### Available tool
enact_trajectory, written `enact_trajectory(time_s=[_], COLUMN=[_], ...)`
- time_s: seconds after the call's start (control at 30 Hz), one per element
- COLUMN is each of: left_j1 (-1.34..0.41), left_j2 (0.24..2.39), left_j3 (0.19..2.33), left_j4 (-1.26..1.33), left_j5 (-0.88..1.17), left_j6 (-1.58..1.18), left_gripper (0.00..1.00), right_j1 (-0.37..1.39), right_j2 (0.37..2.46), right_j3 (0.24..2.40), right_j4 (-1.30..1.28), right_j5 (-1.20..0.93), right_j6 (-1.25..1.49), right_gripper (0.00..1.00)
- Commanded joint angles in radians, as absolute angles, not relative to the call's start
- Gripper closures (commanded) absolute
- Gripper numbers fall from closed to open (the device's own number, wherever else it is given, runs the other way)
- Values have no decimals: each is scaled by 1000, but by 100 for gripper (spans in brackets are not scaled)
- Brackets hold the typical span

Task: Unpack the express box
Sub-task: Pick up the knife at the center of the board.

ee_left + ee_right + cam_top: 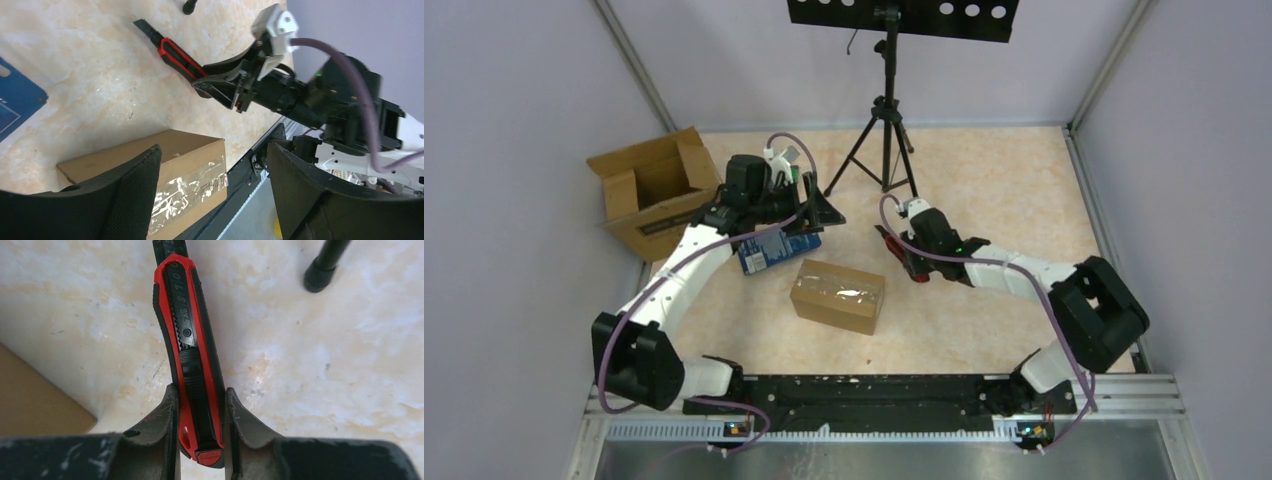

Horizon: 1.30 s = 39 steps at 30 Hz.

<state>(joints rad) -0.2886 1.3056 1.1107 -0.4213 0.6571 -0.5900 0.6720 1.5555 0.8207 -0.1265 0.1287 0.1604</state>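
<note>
Finding: your right hand [200,400] is clenched on the butt end of the red-and-black utility knife [186,325], one finger pressed flat against each side of the handle. The slider and the blade end project well clear of the fingers toward the far edge of the bench [1004,200]. The pictures do not settle whether the knife rests on the surface or hangs just above it. The express box [838,296] lies sealed near the middle of the bench, closer to the near edge, with clear tape [186,192] running over its top and down one side. The knife sits to its right, apart from it. Your left hand [214,150] is spread wide and grasps nothing; it hovers toward the far-left side, looking down over the box's end. An open carton [649,190] stands by the far-left corner, with a blue pack [769,255] between it and the sealed box. Judgement: the step in hand is passing the knife to the left hand. The grip is far back on the handle, so expect the tip to lever under load. Keep the later cut shallow and follow the tape line. Bring the released left hand to the knife to take it, clear of the blade's path. Mind the tripod [884,140] foot beside the knife tip as you swing.
</note>
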Motion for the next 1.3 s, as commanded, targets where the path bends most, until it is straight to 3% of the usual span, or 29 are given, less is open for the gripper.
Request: enact_trajectory(time_s=[0.0,0.3,0.5,0.9,1.27], left_j1=[-325,-398,-449,-453,-453], left_j2=[1340,1417,1459,1452,1440], left_j3=[1149,1205,1232,1184,1114], left_j4=[-344,-254,-194,-90,-8], left_j5=[667,681,681,609,672], left_j6=[-630,-691,-728,-820,-904], left_gripper=[20,23,25,36,49], right_j1=[681,693,781,897,899], right_j2=[1386,1228,1230,1242,1223], right_j3=[871,992,1114,1196,1222], right_j4=[-135,-266,-354,-412,-412], right_j5=[180,151,196,241,256], right_j6=[162,150,138,152,164], right_gripper=[100,100,100,100,100])
